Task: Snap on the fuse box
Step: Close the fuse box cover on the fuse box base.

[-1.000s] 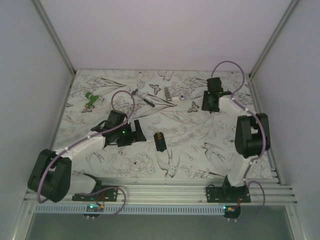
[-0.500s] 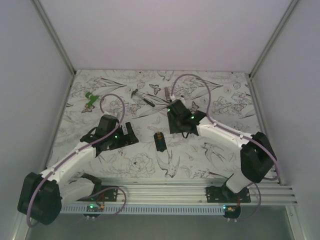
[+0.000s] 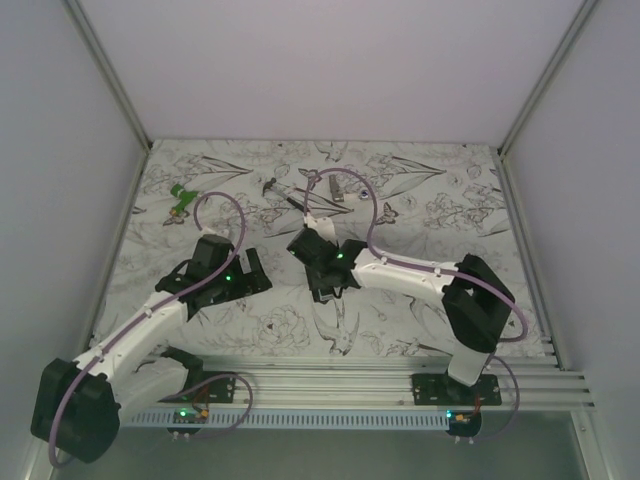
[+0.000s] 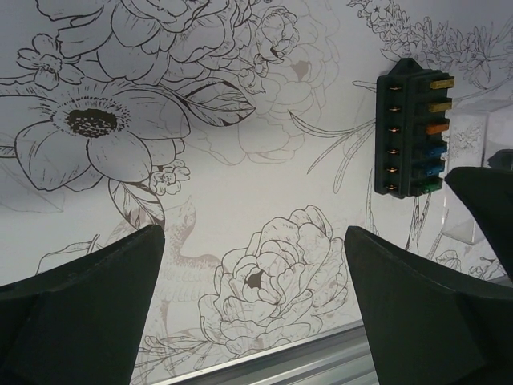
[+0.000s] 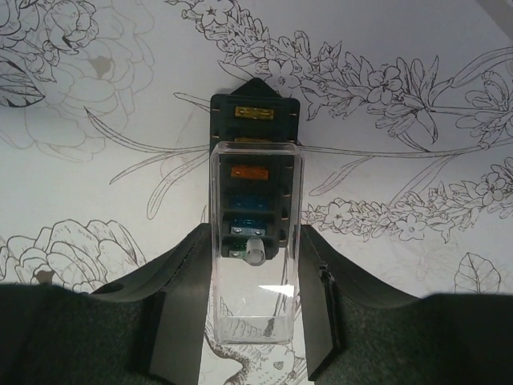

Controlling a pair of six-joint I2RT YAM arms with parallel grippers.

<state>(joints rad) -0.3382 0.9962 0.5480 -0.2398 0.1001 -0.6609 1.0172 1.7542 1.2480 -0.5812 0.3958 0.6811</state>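
as clear cover (image 5: 256, 245) overlaps fuse box (image 5: 254, 112), green piece (image 3: 181, 201) far off

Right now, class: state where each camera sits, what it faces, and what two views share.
Top external: above, behind, looking down on the floral-print table; both arms show.
Left wrist: low, angled across the table; open left gripper shows.
Right wrist: looking down; right gripper holds clear plastic cover.
Shared by both wrists: the black rectangular fuse box.

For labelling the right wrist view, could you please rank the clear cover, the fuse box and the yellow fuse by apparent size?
1. Clear cover, though nearer the camera, so unsure.
2. Fuse box, partly hidden.
3. Yellow fuse.
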